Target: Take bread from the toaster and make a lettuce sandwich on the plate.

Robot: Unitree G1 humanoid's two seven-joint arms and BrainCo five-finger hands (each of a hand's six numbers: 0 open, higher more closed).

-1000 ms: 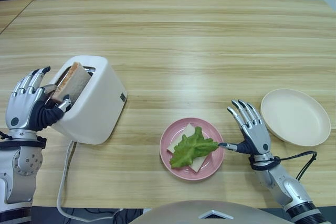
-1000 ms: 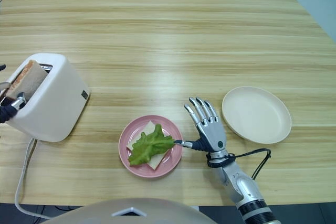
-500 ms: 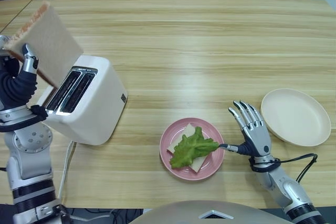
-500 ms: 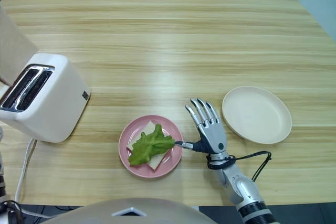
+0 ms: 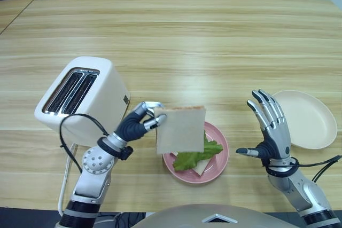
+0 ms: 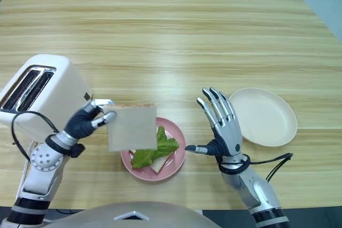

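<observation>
Silver-grey segmented fingers and black palms on left hand and right hand; black wrist bands; silver forearms, round joint disc; looped black cable.

Two plates, two slices — one toaster, lettuce.

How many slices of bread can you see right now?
2. One slice is in the left hand, over the pink plate; the other slice lies on that plate under the lettuce. The toaster slots look empty, though deeper inside is hidden.
</observation>
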